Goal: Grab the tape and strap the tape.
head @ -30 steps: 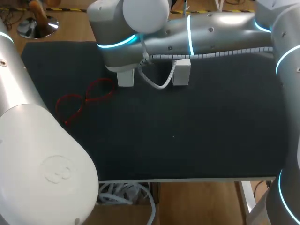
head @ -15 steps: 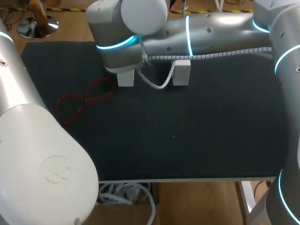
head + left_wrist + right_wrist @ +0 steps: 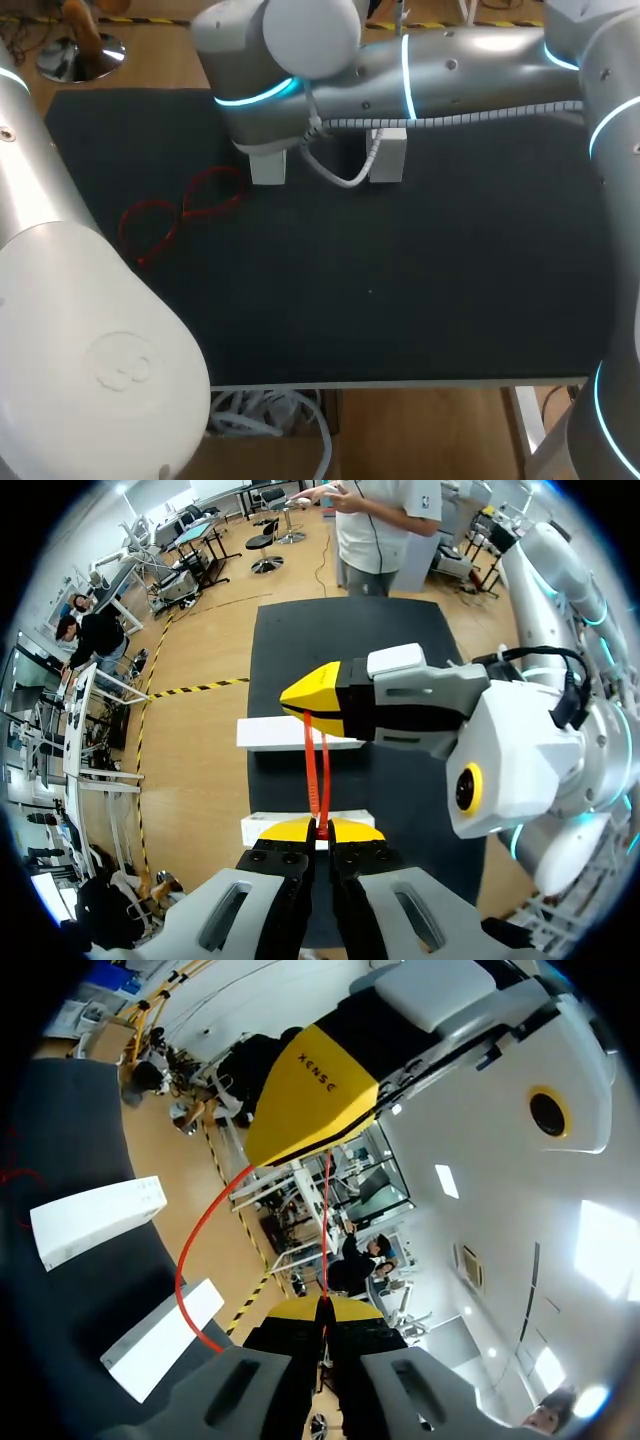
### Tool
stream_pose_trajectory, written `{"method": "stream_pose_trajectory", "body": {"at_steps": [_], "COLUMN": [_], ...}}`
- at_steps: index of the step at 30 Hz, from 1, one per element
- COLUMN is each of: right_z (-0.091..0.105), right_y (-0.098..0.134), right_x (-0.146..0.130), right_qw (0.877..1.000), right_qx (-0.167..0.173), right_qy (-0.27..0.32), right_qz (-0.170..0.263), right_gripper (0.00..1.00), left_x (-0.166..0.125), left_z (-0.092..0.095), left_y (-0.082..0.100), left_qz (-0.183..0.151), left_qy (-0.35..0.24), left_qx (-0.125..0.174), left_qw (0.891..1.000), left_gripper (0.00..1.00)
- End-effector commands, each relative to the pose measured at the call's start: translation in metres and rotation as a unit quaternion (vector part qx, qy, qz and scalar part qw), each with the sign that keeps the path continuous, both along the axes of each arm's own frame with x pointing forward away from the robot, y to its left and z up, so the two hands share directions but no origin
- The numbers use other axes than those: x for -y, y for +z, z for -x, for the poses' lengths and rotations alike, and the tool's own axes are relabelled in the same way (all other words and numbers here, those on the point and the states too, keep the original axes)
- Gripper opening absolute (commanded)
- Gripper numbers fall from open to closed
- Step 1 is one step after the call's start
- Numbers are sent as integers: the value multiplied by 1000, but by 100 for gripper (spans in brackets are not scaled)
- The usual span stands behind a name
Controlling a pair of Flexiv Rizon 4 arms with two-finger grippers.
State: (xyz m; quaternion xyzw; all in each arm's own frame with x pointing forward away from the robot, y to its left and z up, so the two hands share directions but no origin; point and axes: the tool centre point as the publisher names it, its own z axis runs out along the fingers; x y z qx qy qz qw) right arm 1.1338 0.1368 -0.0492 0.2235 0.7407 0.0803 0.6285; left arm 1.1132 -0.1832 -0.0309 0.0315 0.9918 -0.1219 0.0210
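Between the two claws: the tape (image 3: 310, 765), a thin red strip, hangs in the air above the counter (image 3: 420, 280) and runs from one claw to the other. In the right wrist view one strand is taut and another bows out slack.
Left claw (image 3: 320, 832): closed on one end of the tape.
Right claw (image 3: 322, 1307): closed on the other end.
Handling: the tape is probably light, limp and thin. It should sag or twist unless kept under gentle tension, and a hard pull could slide it out of a grip. The ends look like the best place to hold it.
Containers: none shows. A white block (image 3: 268, 166) and a second white block (image 3: 388, 157) lie on the counter, and I cannot tell whether they are hollow.
Also on the counter: loose red loops (image 3: 185, 215), near the first block.
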Motion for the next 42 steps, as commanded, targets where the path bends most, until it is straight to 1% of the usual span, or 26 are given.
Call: {"method": "stream_pose_trajectory", "body": {"at_steps": [1,3,4,5,7,11,13,19,21,23,24,26,30,42], "right_z": [2,3,2,2,1,0,0,-1,-1,-1,-2,-1,-2,-3], "right_y": [2,3,5,7,8,9,8,8,8,8,8,8,9,11], "right_x": [3,3,3,3,4,5,7,12,11,10,9,8,7,5], "right_qw": [1000,1000,999,999,999,998,999,998,997,996,995,996,995,995], "right_qx": [-2,4,18,24,19,19,12,7,2,-1,2,-2,10,18], "right_qy": [6,13,16,19,20,22,20,20,28,30,39,37,40,30], "right_qz": [5,17,27,35,38,47,47,64,78,78,90,87,96,92], "right_gripper": [0,0,0,0,0,0,0,0,0,0,0,0,0,0], "left_x": [0,0,0,0,0,0,0,0,0,0,0,0,0,0], "left_z": [0,0,0,0,0,0,0,0,0,0,0,0,0,0], "left_y": [1,1,1,1,1,1,1,1,1,1,1,1,1,1], "left_qz": [-2,-2,-2,-2,-2,-2,-2,-2,-2,-2,-2,-2,-2,-2], "left_qy": [0,0,0,0,0,0,0,0,0,0,0,0,0,0], "left_qx": [-1,-1,-1,-1,-1,-1,-1,-1,-1,-1,-1,-1,-1,-1], "left_qw": [1000,1000,1000,1000,1000,1000,1000,1000,1000,1000,1000,1000,1000,1000], "left_gripper": [0,0,0,0,0,0,0,0,0,0,0,0,0,0]}}
